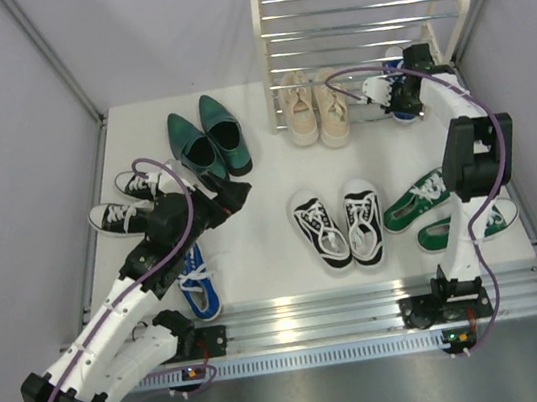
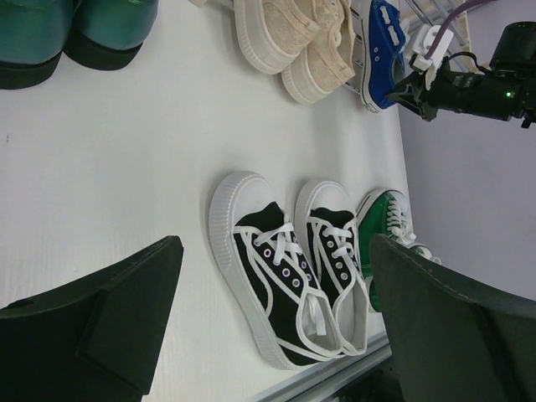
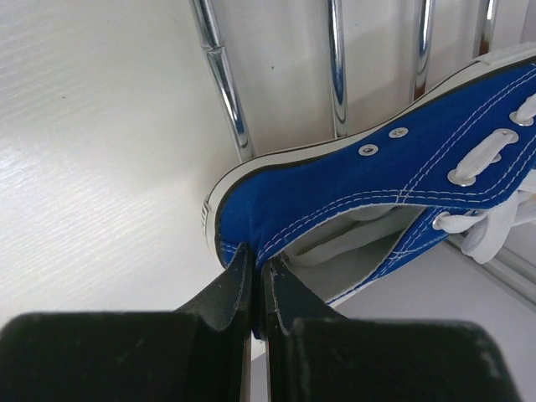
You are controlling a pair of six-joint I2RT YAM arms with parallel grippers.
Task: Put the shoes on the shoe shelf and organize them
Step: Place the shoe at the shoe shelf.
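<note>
My right gripper (image 1: pixel 404 92) is shut on the heel collar of a blue sneaker (image 1: pixel 396 76) at the right of the shoe shelf's (image 1: pixel 352 17) lowest bars. In the right wrist view the gripper (image 3: pixel 255 276) pinches the blue sneaker (image 3: pixel 377 184) over the chrome bars (image 3: pixel 335 67). The beige lace-ups (image 1: pixel 315 108) sit at the shelf's foot on the left. My left gripper (image 1: pixel 233 198) is open and empty near the dark green dress shoes (image 1: pixel 207 141). In the left wrist view it (image 2: pixel 276 251) hangs above a black-and-white pair (image 2: pixel 285 276).
The second blue sneaker (image 1: pixel 197 282) lies by the left arm. One black-and-white pair (image 1: pixel 132 201) lies at the left, the other (image 1: pixel 341 225) in the middle. The green sneakers (image 1: pixel 446 205) lie by the right arm's base. A metal rail (image 1: pixel 317 320) runs along the near edge.
</note>
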